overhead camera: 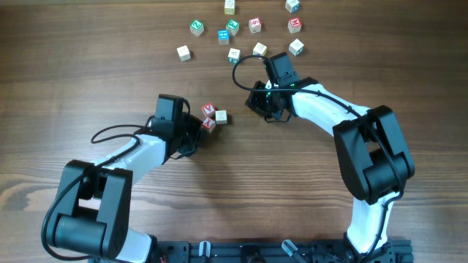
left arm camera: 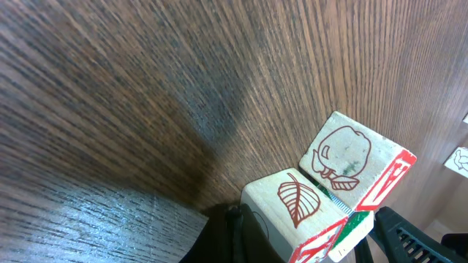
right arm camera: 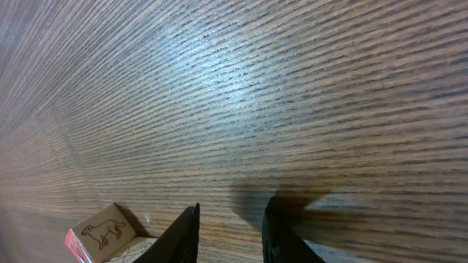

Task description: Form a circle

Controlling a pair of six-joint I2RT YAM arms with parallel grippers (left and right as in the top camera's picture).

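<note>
Overhead: the circle (overhead camera: pixel 212 117), three small wooden cubes packed together on the table (overhead camera: pixel 88 66) and apart from the loose cubes (overhead camera: pixel 232 27), lies just beside the left jaws, with the right jaws farther off on its other side; no container is in view. Left wrist: the left jaws are closed, just beside a leaf-printed cube (left arm camera: pixel 292 201) that touches its neighbour (left arm camera: pixel 342 157); such blocks look light, rigid and smooth, likely to slide when nudged, and are best taken across opposite flat faces. Right wrist: the right jaws stand narrowly apart, empty, near an animal-printed cube (right arm camera: pixel 102 232).

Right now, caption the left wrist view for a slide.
Leaf cube and fruit cube side by side on the wood table.
</note>
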